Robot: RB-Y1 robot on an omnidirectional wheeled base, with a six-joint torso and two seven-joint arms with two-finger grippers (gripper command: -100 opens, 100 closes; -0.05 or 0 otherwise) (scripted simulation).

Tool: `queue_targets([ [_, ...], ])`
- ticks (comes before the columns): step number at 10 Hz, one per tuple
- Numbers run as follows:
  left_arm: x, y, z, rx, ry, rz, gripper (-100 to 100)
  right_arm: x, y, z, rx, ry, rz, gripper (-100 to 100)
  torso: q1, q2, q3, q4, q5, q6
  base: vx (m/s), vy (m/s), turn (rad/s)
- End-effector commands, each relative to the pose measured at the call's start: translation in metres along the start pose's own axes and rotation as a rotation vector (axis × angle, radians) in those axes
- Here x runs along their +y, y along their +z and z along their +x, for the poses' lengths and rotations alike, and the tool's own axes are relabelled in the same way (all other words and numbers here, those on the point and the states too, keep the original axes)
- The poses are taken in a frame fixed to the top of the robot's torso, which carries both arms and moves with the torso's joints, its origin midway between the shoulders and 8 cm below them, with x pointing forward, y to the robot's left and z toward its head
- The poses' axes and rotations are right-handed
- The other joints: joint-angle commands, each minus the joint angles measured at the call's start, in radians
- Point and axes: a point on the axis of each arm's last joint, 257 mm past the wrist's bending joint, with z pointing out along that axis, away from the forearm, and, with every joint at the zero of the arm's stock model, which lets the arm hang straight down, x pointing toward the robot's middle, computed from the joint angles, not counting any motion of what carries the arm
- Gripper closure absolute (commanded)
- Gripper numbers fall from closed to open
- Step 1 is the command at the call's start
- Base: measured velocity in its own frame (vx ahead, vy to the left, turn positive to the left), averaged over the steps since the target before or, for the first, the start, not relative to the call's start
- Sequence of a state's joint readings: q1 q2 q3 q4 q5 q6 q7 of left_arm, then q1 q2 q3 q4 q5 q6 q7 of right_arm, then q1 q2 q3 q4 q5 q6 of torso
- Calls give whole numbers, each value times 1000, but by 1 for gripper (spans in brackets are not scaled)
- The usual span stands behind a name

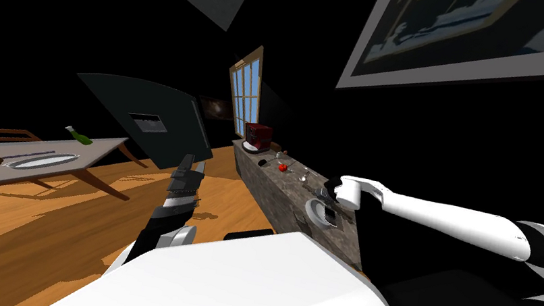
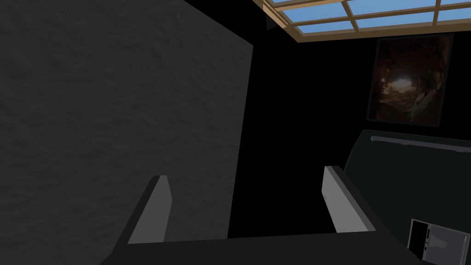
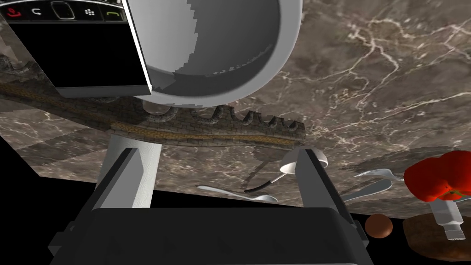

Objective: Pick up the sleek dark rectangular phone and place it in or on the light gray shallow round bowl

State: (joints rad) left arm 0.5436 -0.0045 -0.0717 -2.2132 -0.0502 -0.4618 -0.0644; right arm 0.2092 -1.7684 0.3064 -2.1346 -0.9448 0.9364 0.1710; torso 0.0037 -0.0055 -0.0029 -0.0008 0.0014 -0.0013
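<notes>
The black rectangular phone (image 3: 83,50) lies on the light grey shallow round bowl (image 3: 230,60) on the brown marble counter (image 3: 377,69), one end past the rim. The right gripper (image 3: 216,154) hangs near the bowl, fingers spread and empty. The left gripper (image 2: 244,177), away from the counter, is spread too.

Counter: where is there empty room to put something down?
Bare counter lies between the bowl and the forks and red pepper. It is crowded where spoons, forks and pepper bunch together, and the phone sits at the bowl's other side.
</notes>
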Motion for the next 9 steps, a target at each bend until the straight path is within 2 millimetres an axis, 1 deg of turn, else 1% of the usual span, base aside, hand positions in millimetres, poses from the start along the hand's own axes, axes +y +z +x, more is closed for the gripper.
queue_targets([
  [1,0,0,0,0,0,0,0,-11,3,15,24,5,15,-100,0,0,0,0,0,0,32,12,56],
  [2,0,0,0,0,0,0,0,-19,5,22,37,18,27,-100,0,-1,0,0,0,0,18,3,-10],
  [4,0,0,0,0,0,0,0,-16,-3,4,-1,-2,9,-100,-1,1,0,0,0,0,2,0,-6],
  [5,0,0,0,0,0,0,0,-7,-3,3,-4,-2,-27,-100,-1,1,1,0,0,0,0,0,0],
  [6,0,0,0,0,0,0,0,-25,-1,26,39,11,12,-100,-1,1,1,0,0,0,20,12,97],
  [8,0,0,0,0,0,0,0,-41,-5,27,45,24,33,-100,0,0,0,0,0,0,23,7,28],
  [9,0,0,0,0,0,0,0,-40,-9,19,29,7,23,-100,0,0,0,0,0,1,6,2,-9],
])
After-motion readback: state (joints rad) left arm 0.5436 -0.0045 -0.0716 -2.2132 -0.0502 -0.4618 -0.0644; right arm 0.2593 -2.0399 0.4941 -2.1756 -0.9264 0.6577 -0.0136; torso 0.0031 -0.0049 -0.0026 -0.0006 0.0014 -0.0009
